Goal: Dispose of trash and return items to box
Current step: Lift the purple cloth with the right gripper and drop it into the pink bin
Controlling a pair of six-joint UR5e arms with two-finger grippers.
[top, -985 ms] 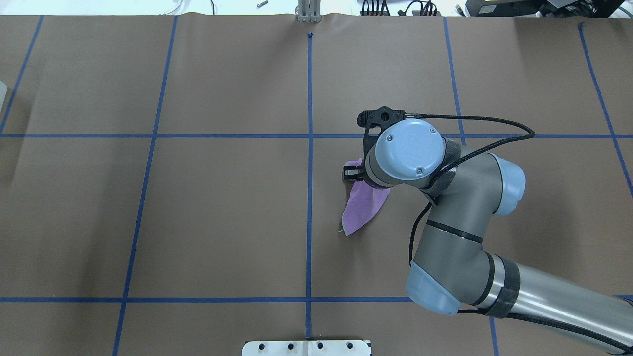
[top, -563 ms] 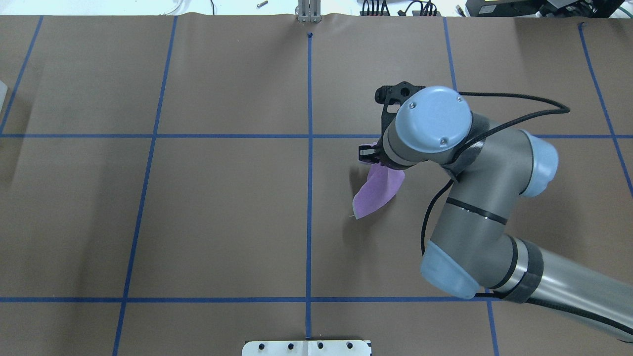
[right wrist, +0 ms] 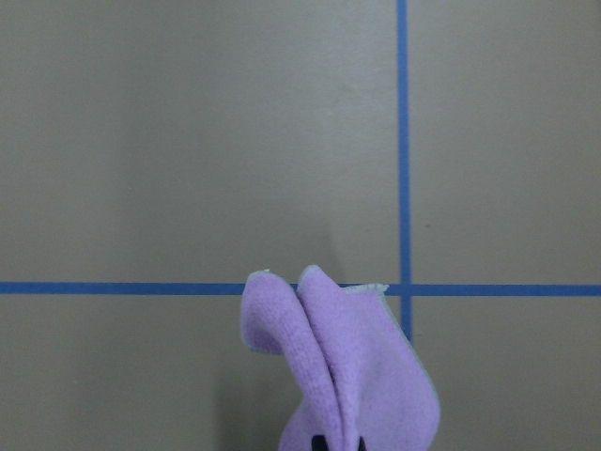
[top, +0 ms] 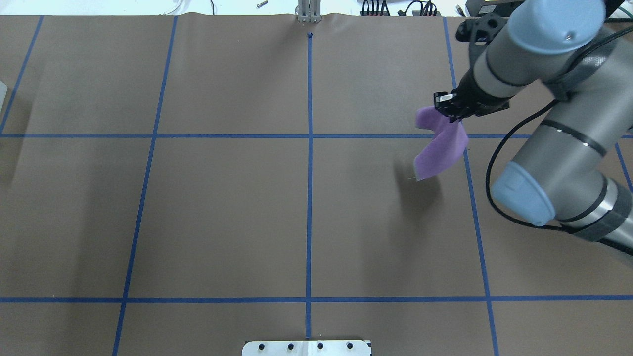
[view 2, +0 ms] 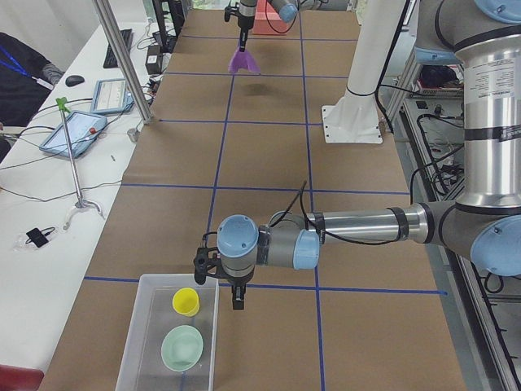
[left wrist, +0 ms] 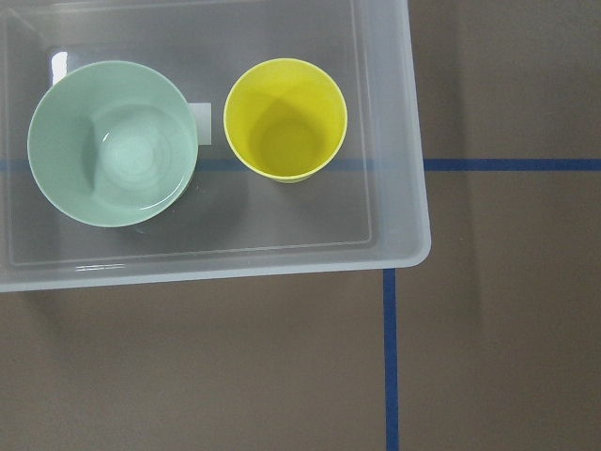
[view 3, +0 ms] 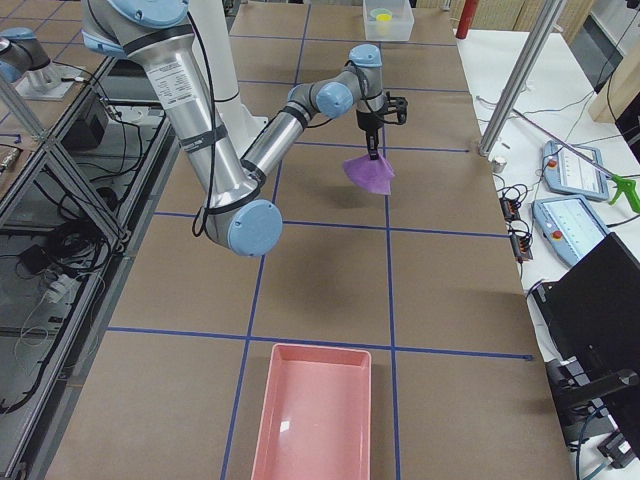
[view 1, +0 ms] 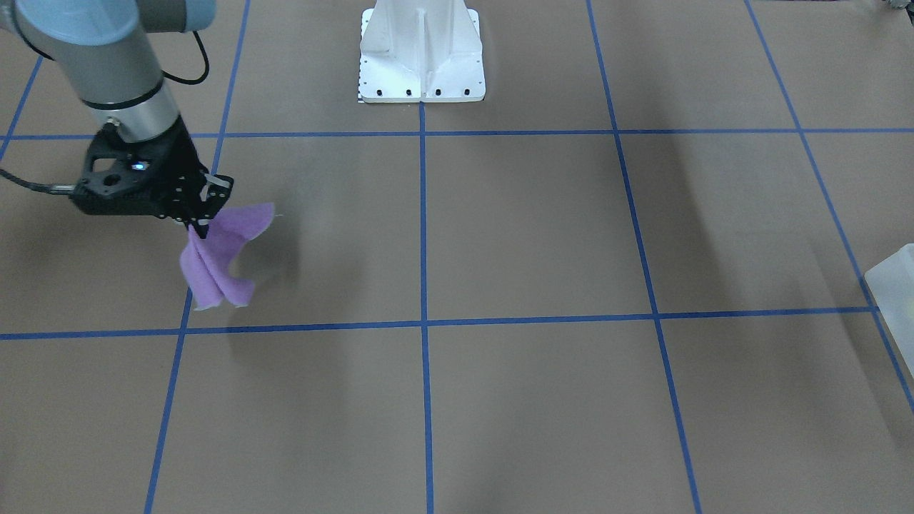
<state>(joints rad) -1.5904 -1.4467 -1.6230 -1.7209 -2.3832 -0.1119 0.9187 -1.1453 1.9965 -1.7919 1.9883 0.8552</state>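
My right gripper (top: 451, 114) is shut on a purple cloth (top: 440, 151) and holds it hanging above the brown table; it also shows in the front view (view 1: 200, 227) with the cloth (view 1: 218, 257) and in the right wrist view (right wrist: 347, 385). The translucent box (left wrist: 413, 188) lies at the table's left end (view 2: 151, 326). It holds a yellow cup (left wrist: 285, 117) and a pale green bowl (left wrist: 113, 141). My left gripper (view 2: 236, 303) hovers beside the box's edge; I cannot tell whether it is open or shut.
A pink tray (view 3: 312, 410) lies at the table's right end. The white robot pedestal (view 1: 421, 57) stands at the table's near middle edge. Blue tape lines (top: 309, 148) cross the brown paper. Operator tablets (view 3: 570, 170) lie on a side bench.
My right arm has swung to the right and away from the robot, carrying the purple cloth higher off the table.
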